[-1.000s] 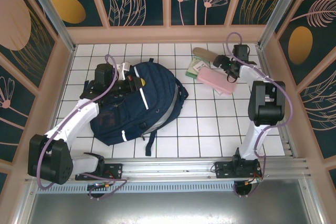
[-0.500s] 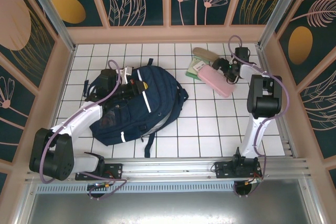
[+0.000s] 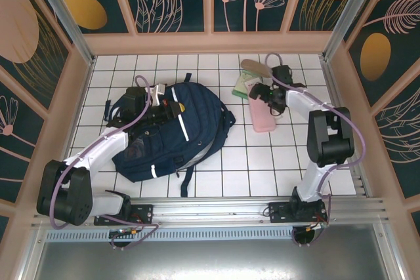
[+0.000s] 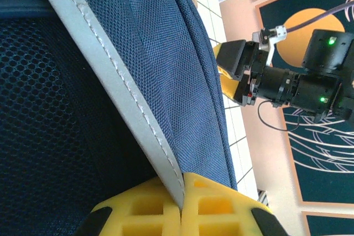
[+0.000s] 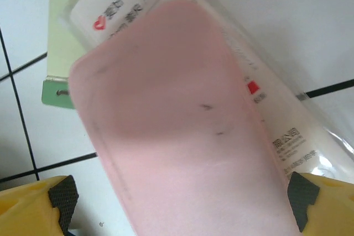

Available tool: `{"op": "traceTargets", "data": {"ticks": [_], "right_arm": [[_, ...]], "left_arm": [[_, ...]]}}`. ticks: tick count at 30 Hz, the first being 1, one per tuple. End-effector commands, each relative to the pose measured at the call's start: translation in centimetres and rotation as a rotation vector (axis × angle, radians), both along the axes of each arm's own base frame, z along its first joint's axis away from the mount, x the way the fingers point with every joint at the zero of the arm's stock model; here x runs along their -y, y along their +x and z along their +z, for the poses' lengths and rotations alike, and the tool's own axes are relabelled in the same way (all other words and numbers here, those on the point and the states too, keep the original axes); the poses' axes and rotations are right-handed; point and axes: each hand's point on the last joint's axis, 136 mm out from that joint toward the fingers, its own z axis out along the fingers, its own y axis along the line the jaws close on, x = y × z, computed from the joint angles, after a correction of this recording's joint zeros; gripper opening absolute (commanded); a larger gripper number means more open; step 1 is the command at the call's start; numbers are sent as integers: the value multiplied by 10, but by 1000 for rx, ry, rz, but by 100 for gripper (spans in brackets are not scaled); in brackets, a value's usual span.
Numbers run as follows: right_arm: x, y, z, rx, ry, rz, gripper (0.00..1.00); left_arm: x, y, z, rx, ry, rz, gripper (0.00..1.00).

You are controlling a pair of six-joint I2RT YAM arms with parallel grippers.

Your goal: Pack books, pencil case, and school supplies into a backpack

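Our left gripper (image 4: 181, 205) is pinched tight on the backpack (image 3: 180, 126), at its pale trim, apparently to hold the opening up for loading. Our right gripper (image 5: 181, 200) hangs over the pencil case (image 5: 177, 120), its fingers spread wide across the narrow side and gripping nothing. The case lies on the tiles right of the backpack, overlapping the green pack (image 5: 54, 31).

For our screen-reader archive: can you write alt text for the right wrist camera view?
A pale pink pencil case lies over a pale green pack and a whitish one in clear printed plastic on the white tiled table. The right end effector is open, its yellow fingers on either side of the case.
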Motion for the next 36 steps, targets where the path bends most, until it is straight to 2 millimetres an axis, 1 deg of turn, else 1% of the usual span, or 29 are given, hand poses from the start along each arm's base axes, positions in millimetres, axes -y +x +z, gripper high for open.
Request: {"op": "traceTargets", "data": {"ticks": [1, 3, 6, 9, 12, 15, 17, 20, 22, 25, 30, 33, 36], "right_arm": [[16, -10, 0, -56, -250, 9, 99], [20, -15, 0, -75, -299, 2, 99], [18, -27, 2, -84, -327, 11, 99], [10, -43, 3, -104, -349, 48, 99], [4, -61, -4, -148, -382, 53, 99], [4, -70, -9, -163, -425, 44, 99], [7, -71, -13, -163, -437, 38, 99], [9, -66, -18, -156, -409, 33, 99], [6, -62, -26, -163, -364, 60, 99], [6, -61, -41, -193, -364, 96, 99], [-7, -64, -62, -235, -265, 156, 99], [-10, -65, -69, -249, -224, 162, 99], [-7, -63, -70, -237, -235, 143, 99]], "left_arm": [[1, -5, 16, 64, 2, -23, 0], [-1, -5, 20, 81, 10, -15, 0], [-2, -5, 26, 100, 15, -15, 0], [-2, -5, 28, 108, 20, -14, 0], [-4, -4, 27, 111, 32, -9, 0], [-4, -4, 27, 113, 39, -8, 0], [-5, -2, 26, 111, 49, -6, 0], [-5, -1, 21, 100, 59, -5, 0], [-5, -1, 18, 92, 61, -7, 0], [-4, -1, 15, 84, 64, -10, 0], [-4, -1, 14, 83, 65, -12, 0], [-3, -1, 14, 85, 66, -16, 0], [-4, 0, 13, 82, 70, -13, 0]]}}
